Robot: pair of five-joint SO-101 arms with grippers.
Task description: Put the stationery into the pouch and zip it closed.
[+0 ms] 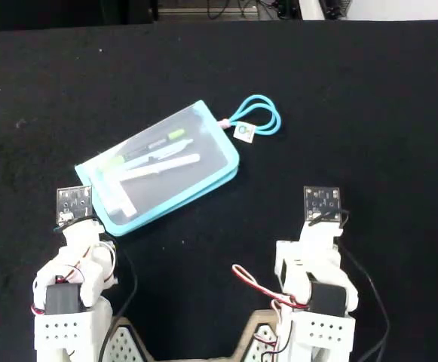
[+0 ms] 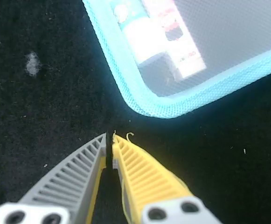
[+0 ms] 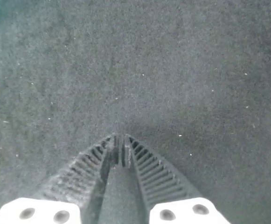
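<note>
A light blue pouch [image 1: 158, 167] with a clear front lies slanted on the black table. Pens and other stationery [image 1: 154, 160] show through its clear face. A blue loop cord [image 1: 258, 115] hangs off its far right corner. My left gripper [image 2: 111, 138] is shut with nothing in it, just short of the pouch's near corner [image 2: 159, 108]. In the high view the left arm [image 1: 74, 249] is folded back at the near left. My right gripper [image 3: 120, 139] is shut and empty over bare black cloth. The right arm [image 1: 317, 256] is folded back at the near right.
The black cloth [image 1: 354, 98] covers the whole table. Cables and equipment [image 1: 226, 9] lie beyond the far edge. A small pale speck [image 2: 31, 63] marks the cloth near the pouch's corner.
</note>
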